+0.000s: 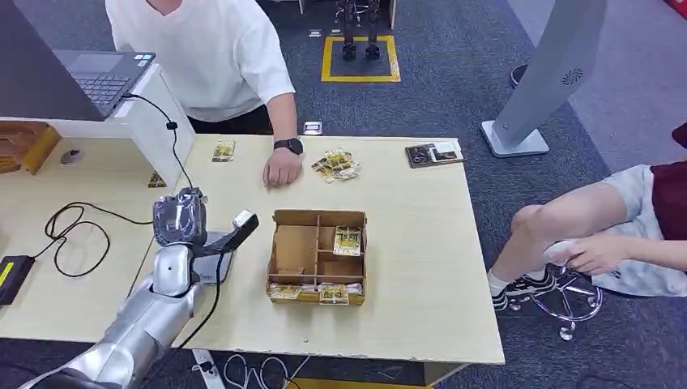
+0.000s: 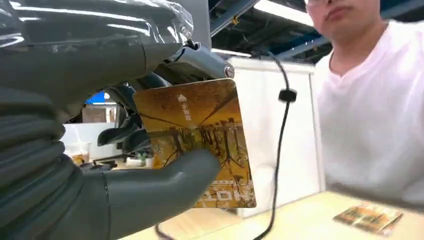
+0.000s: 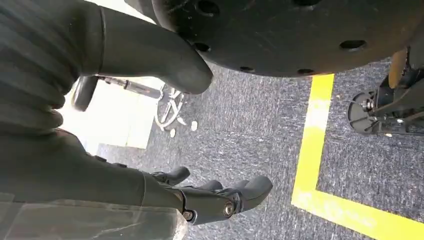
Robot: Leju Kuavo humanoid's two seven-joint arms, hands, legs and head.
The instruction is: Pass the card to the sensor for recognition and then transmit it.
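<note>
1. Near the table's left edge, the left hand is raised above the card sensor
2. Its thumb and fingers pinch an orange card, held upright, facing a person in a white shirt
3. A divided cardboard box holding cards stands mid-table; more cards lie along the far edge by the person's hand
4. The right hand hangs over grey carpet, fingers loosely spread, holding nothing

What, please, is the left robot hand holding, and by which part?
The left robot hand holds a card, thumb pressed on its printed face near one edge.
</note>
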